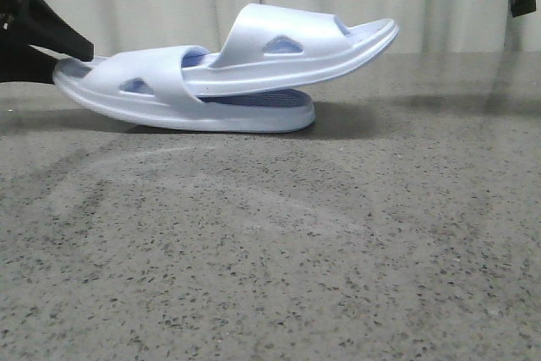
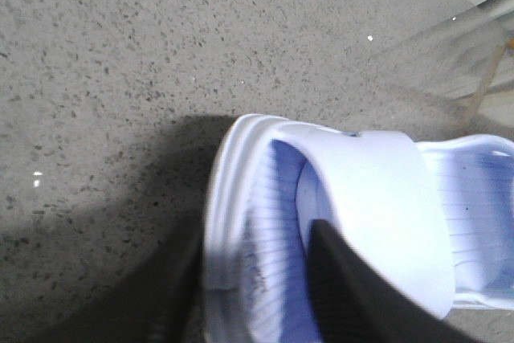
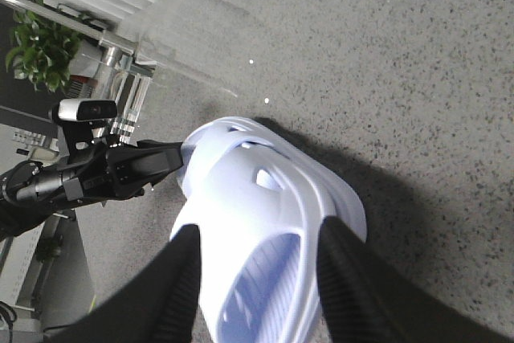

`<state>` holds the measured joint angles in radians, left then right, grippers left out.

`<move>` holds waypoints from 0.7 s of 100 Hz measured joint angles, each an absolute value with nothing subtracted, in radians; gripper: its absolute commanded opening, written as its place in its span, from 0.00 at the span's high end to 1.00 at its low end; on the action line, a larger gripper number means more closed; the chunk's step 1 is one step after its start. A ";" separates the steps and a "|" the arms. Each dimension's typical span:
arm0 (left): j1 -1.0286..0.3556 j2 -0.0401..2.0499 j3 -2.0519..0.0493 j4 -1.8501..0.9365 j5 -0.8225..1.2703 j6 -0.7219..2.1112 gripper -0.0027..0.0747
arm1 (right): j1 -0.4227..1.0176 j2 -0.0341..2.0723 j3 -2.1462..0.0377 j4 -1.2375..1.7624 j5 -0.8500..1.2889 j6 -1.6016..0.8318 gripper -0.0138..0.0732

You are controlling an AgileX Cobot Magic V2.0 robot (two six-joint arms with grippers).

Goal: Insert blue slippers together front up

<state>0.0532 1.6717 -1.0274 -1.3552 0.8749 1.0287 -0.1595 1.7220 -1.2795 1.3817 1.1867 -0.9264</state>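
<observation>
Nesting step: upper slipper (image 1: 296, 44) sits partway inside lower slipper (image 1: 169, 95). Left gripper (image 2: 257, 279) jaws clamp its rim; right gripper (image 3: 257, 279) jaws apart. Next: push deeper.

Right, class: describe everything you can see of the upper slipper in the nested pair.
The upper slipper is pale lavender-blue moulded foam with a wide strap and a triangular side cut-out. One end is tucked under the lower slipper's strap; the other end tilts up, clear of the speckled table. No tool touches it.

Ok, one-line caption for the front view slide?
Blue slippers nested on the speckled table, left gripper at the heel end.
</observation>
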 measured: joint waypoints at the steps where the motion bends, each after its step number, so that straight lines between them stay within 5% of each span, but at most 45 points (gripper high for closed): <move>1: 0.053 1.672 -1.027 -1.352 0.875 1.031 0.33 | -0.159 1.722 -1.279 1.379 1.187 -0.926 0.52; 22: 0.092 1.672 -1.048 -1.296 0.930 1.045 0.34 | -0.190 1.722 -1.279 1.355 1.189 -0.926 0.57; 43: 0.210 1.644 -1.115 -1.298 1.080 1.047 0.74 | -0.260 1.679 -1.279 1.316 1.189 -0.926 0.97; 51: 0.235 1.600 -1.122 -1.313 1.086 1.050 0.95 | -0.273 1.649 -1.279 1.309 1.189 -0.928 0.95; 70: 0.231 1.443 -1.124 -1.322 1.022 1.107 0.95 | -0.272 1.566 -1.279 1.304 1.193 -0.954 0.95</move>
